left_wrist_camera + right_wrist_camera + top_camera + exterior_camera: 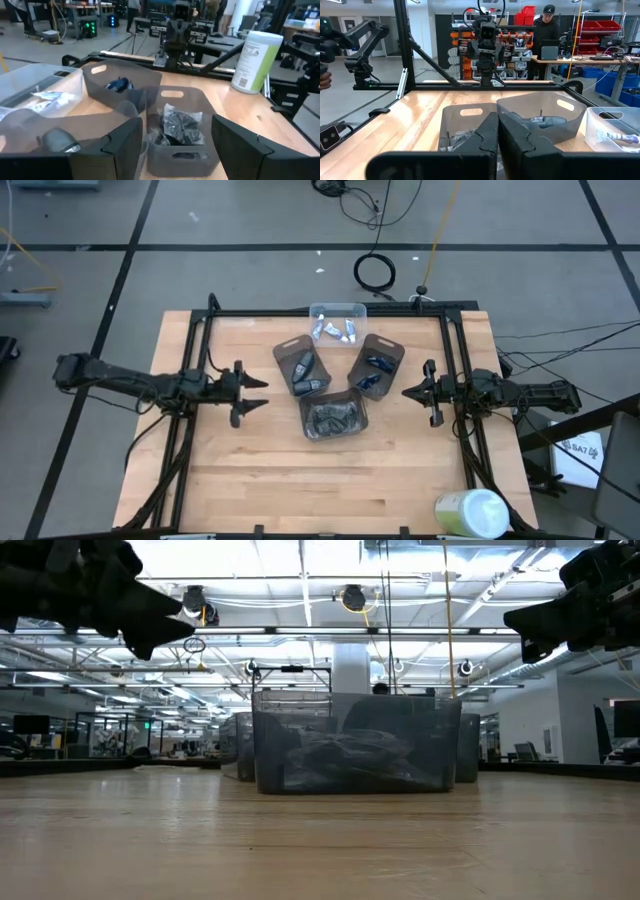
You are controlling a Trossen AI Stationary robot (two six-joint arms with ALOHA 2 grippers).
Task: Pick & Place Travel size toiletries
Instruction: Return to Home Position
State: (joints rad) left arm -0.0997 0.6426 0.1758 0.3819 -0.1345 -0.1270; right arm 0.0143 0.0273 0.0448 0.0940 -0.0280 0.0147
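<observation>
From above, my left gripper [258, 393] hangs over the table to the left of the trays with its fingers spread wide. My right gripper [410, 391] hangs to their right with its fingers pressed together, holding nothing. Between us, the clear tray [338, 308] holds the white tubes [335, 331]. The left smoky tray [289, 346] holds the grey-blue sticks [306, 376], and the right smoky tray [388, 343] holds the dark-blue bottles [374, 364]. The nearest smoky tray [306, 425] holds the dark-grey discs [335, 414]. A pale-green-and-white container [472, 513] stands at the table's near right corner.

At table height, both my grippers sit high above the wood, and the nearest tray fills the middle with its dark heap inside.

Past my left fingers [115, 145], set far apart, I see the discs, bottles, one stick and the tubes, each in its tray.

My right fingers [485, 142] meet in front of the disc and stick trays. A person [547, 22] stands in the room beyond.
</observation>
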